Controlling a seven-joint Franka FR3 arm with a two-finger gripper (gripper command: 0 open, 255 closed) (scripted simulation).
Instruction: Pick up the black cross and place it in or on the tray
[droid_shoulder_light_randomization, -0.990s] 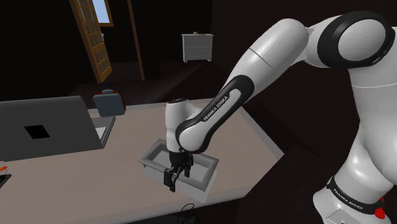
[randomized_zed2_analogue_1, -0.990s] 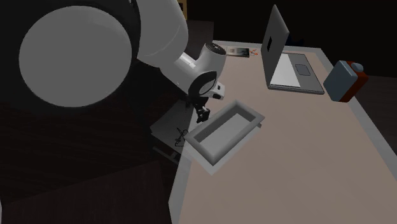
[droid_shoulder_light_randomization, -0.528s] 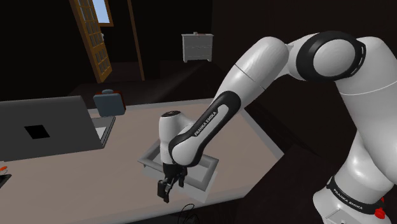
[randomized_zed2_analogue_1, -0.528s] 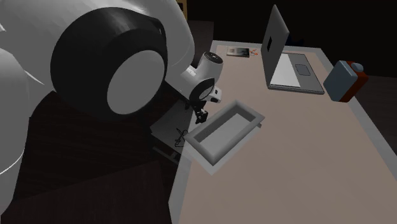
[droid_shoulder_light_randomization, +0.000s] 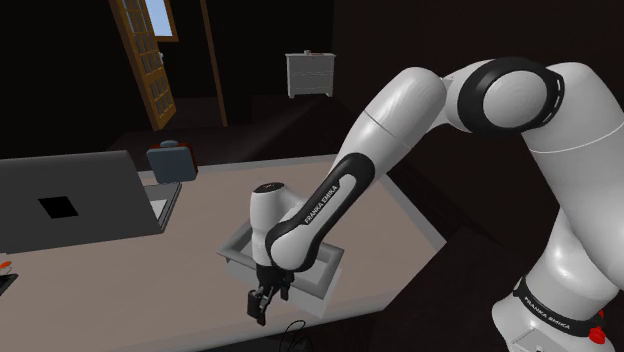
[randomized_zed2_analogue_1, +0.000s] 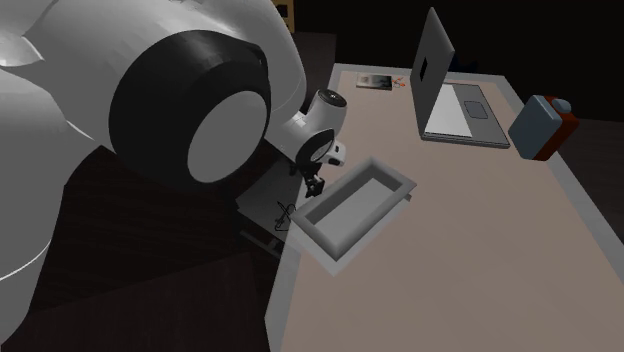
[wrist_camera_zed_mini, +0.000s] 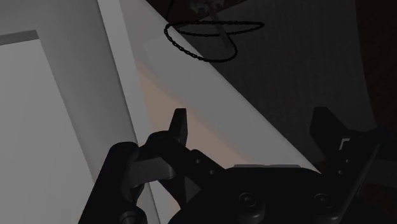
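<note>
Open, empty fingers of the gripper (droid_shoulder_light_randomization: 258, 304) hang over the worktop (droid_shoulder_light_randomization: 120, 290) edge, just beside the grey tray (droid_shoulder_light_randomization: 232, 250). The black cross (droid_shoulder_light_randomization: 293, 329) with its chain lies nearby on a lower surface beyond that edge. A laptop (droid_shoulder_light_randomization: 70, 205) stands well apart.

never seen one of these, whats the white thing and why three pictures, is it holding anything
The white thing is a robot arm with black jaws at its tip. One picture looks down from beside its stand, one looks past its big shoulder joint, and one comes from a camera on the hand. On the table lie a grey tray, an open laptop and a blue box. The black cross, which looks like a looped chain, lies on a lower surface past the table's edge beside the tray. The jaws stand open over that edge and hold nothing.
</note>
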